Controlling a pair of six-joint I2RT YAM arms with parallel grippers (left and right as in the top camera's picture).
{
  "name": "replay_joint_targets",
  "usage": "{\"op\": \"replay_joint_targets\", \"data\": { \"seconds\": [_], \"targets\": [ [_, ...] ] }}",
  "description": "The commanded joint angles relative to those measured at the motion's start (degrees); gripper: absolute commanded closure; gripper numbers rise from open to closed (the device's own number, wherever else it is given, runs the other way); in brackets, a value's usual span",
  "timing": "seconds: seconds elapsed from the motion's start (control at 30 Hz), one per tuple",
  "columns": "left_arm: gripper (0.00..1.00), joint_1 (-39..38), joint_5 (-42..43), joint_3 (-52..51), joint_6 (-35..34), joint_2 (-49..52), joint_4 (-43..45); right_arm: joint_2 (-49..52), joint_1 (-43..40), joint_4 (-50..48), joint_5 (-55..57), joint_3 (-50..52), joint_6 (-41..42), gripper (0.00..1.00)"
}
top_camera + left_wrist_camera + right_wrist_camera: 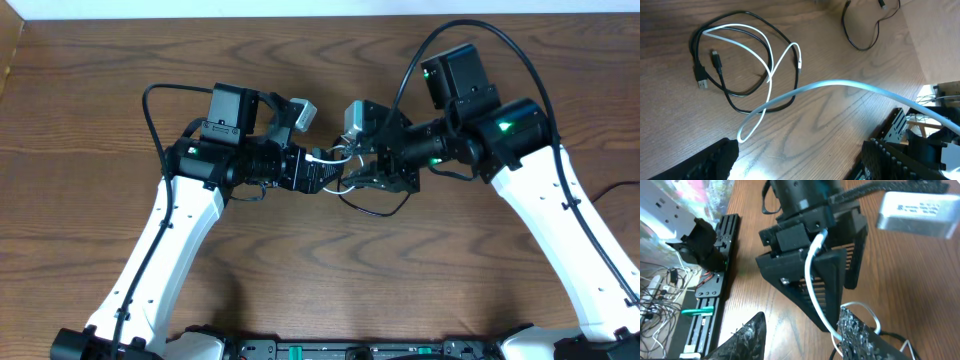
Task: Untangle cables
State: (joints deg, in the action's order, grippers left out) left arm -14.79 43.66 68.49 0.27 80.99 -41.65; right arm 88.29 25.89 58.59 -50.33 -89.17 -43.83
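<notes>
One white cable [771,80], seemingly two black cables [860,48], two robot arms [185,215]

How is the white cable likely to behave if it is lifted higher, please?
Probably floppy: the white cable lies in loose curves and its raised stretch bends in an arc. Likely light, being thin. It may drag the black cable along, since their loops cross on the table.

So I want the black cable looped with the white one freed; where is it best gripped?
Probably best: grip the black cable just behind its plug at the loop's edge, from straight above: that stretch lies flat and straight, clear of the white cable that crosses it elsewhere.
</notes>
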Motion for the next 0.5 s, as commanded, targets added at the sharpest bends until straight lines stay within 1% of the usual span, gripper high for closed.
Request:
{"op": "replay_joint_targets", "data": {
  "seconds": [0.0,0.13,0.2,0.3,0.43,0.47],
  "targets": [
    [0.16,-0.1,2.4,0.1,1.0,-0.9,-0.4,0.2,1.0,-0.6,-1.7,0.4,-1.1,0.56],
    [0.16,-0.1,4.0,0.1,1.0,-0.9,-1.9,0.2,1.6,-1.0,-1.7,0.4,-1.1,0.57],
    [0.16,-0.1,4.0,0.1,1.0,-0.9,-2.0,0.2,1.9,-1.0,-1.7,0.4,-1.0,0.59],
    [0.16,-0.1,4.0,0.1,1.0,-0.9,-2.0,0.2,2.5,-0.9,-1.7,0.4,-1.0,0.65],
    [0.16,-0.1,4.0,0.1,1.0,-0.9,-2.0,0.2,3.1,-0.9,-1.4,0.4,-1.0,0.69],
    [0.16,-0.1,4.0,0.1,1.0,-0.9,-2.0,0.2,3.2,-0.9,-1.2,0.4,-1.0,0.75]
  ]
}}
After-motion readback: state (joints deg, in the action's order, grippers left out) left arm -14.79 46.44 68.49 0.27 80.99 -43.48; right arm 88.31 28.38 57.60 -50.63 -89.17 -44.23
